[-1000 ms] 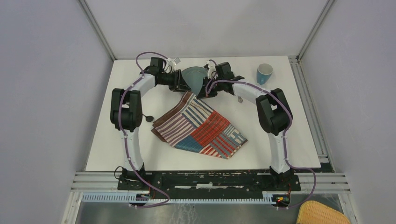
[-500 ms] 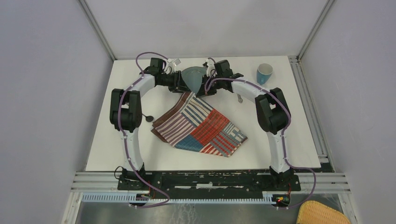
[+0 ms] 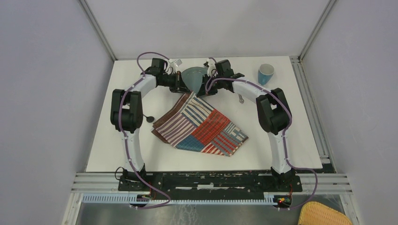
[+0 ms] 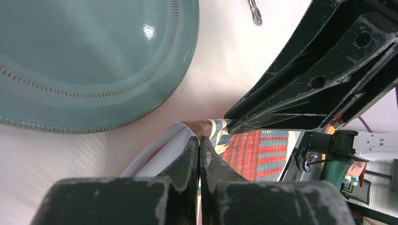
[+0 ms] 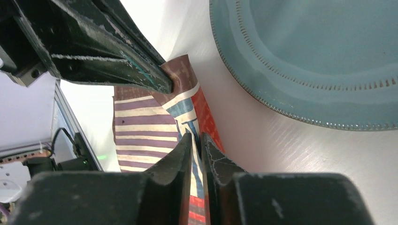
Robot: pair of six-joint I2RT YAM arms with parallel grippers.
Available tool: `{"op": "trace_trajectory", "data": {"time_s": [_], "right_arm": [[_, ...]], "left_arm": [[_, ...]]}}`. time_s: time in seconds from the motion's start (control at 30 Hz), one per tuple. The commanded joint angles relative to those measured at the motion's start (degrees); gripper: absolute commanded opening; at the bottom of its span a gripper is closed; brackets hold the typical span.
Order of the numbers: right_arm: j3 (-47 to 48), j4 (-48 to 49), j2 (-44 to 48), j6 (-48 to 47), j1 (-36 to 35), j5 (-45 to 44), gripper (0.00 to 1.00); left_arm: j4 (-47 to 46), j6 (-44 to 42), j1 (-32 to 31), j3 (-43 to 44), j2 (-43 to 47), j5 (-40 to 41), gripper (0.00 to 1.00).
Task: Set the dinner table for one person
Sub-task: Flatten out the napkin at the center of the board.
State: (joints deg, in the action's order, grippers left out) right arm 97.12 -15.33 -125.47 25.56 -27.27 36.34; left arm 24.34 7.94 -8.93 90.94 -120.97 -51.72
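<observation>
The grey left wall [image 3: 42,93] closes that side of the booth. The white matte counter [image 3: 105,145] starts at its foot, running back to the pale rear wall [image 3: 206,23] and forward to the near rails [image 3: 211,180], where both arms are bolted. The left arm [image 3: 126,112] bends up and inward, and a small dark round-headed thing [image 3: 149,118] lies on the counter just beside it. The left jaws are pressed flat together on the far corner of the striped patchwork placemat [image 3: 202,126], whose white underside curls up at their tips. Just beyond that corner the teal plate [image 3: 193,77] sits flat on bare counter, apart from the cloth. The right jaws face the left ones, nearly together on the same corner, with striped cloth filling the thin slit between them. A small metal utensil [image 3: 241,99] lies beside the right arm [image 3: 274,112]. A blue cup [image 3: 265,73] stands upright near the far right corner. The side rails [image 3: 309,108] edge the counter before the grey right wall [image 3: 366,93]. A yellow woven thing [image 3: 324,215] shows at the bottom right, off the counter.
</observation>
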Motion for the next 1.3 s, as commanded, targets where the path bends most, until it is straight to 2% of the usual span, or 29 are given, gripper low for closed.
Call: {"op": "trace_trajectory", "data": {"time_s": [0.0, 0.03, 0.1, 0.27, 0.53, 0.73, 0.9, 1.27], "right_arm": [[0.66, 3.38, 3.41, -0.67, 0.13, -1.96, 0.28], [-0.25, 3.24, 4.32, -0.61, 0.13, -3.25, 0.33], [-3.14, 3.39, 6.90, -0.20, 0.14, -6.13, 0.36], [-14.56, 5.62, 16.80, 1.59, 0.19, -13.25, 0.37], [-32.30, 2.20, 36.38, 5.36, 0.24, -24.46, 0.39], [-42.98, -2.11, 46.97, 11.51, 0.30, -27.21, 0.39], [-51.89, -0.13, 55.09, 16.61, 0.60, -27.94, 0.40], [-65.06, 0.78, 66.20, 23.95, 5.24, -30.73, 0.40]], "left_arm": [[-0.38, -0.93, -0.45, 0.69, 4.24, 2.22, 0.02], [-0.51, -0.80, -0.46, 0.84, 4.46, 2.58, 0.02], [-0.60, -0.63, -0.44, 1.11, 4.78, 3.00, 0.02], [-1.05, -0.05, -0.43, 1.57, 5.15, 3.56, 0.02], [-1.81, 0.20, -0.41, 1.03, 5.22, 3.50, 0.02], [-2.45, 0.74, -0.39, 0.84, 5.26, 3.47, 0.02], [-2.54, 1.09, -0.39, 0.92, 4.98, 3.76, 0.02], [-2.31, 1.23, -0.37, 1.01, 4.55, 4.66, 0.02]]}}
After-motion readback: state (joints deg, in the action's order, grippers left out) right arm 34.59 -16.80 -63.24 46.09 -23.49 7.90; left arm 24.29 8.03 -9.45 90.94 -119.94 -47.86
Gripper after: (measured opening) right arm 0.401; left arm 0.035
